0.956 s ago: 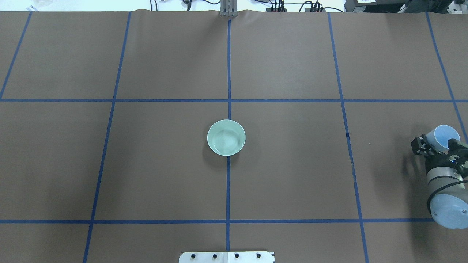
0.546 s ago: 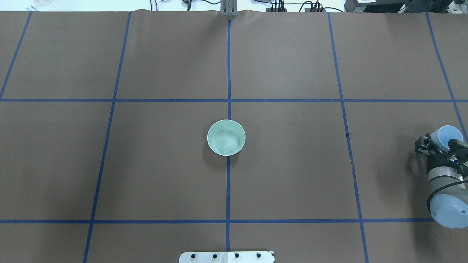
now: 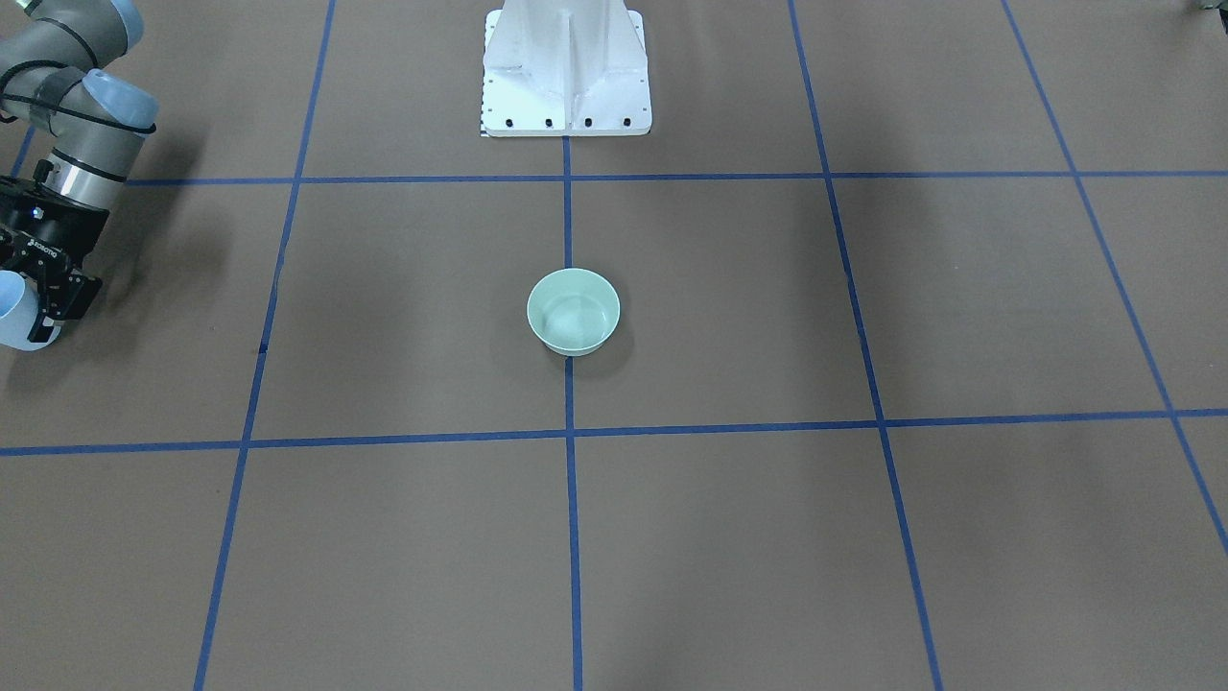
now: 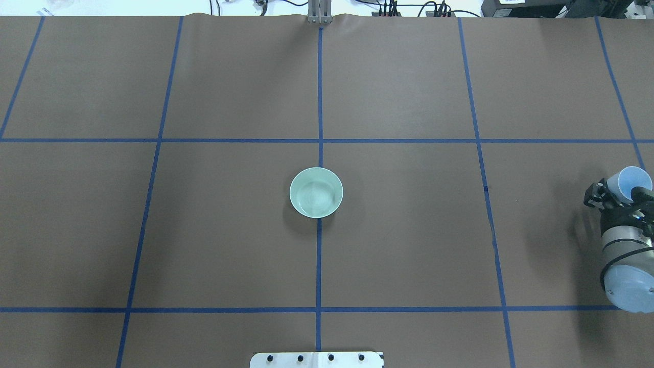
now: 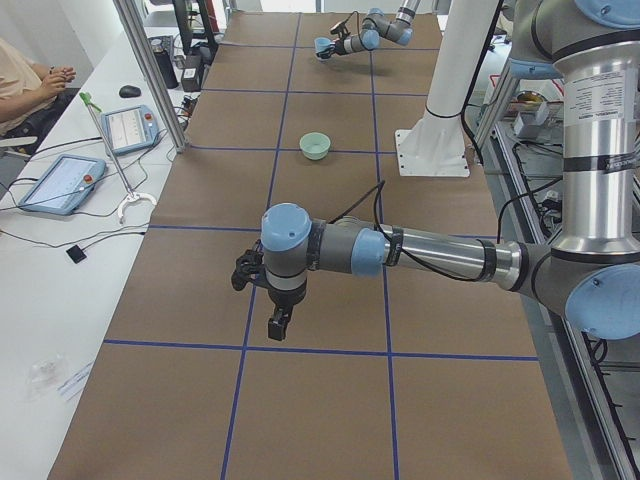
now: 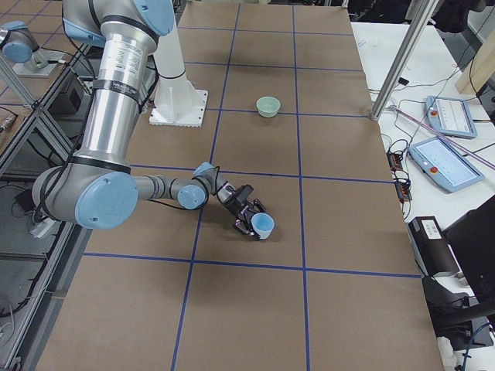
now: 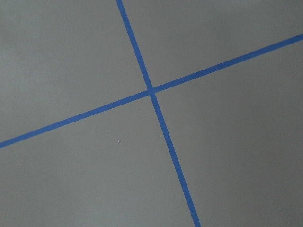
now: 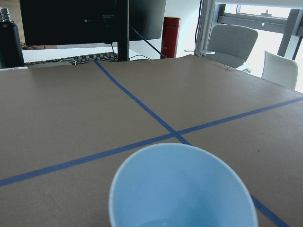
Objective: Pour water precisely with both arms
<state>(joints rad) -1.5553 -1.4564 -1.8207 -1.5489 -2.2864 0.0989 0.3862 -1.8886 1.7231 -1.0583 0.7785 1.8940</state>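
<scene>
Water (image 4: 317,197) pools in the pale green bowl (image 4: 295,184) on the counter (image 4: 230,230), well apart from the right arm (image 4: 621,240) jaws, which clamp a light blue cup (image 4: 632,181); the left arm (image 5: 430,255) jaws may be open or closed, which cannot be told.

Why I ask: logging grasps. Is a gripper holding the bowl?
No, the bowl stands alone; the right gripper holds a blue cup.

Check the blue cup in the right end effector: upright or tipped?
Upright: the blue cup, held by the right end effector, shows its open mouth facing up in overhead and wrist views.
</scene>
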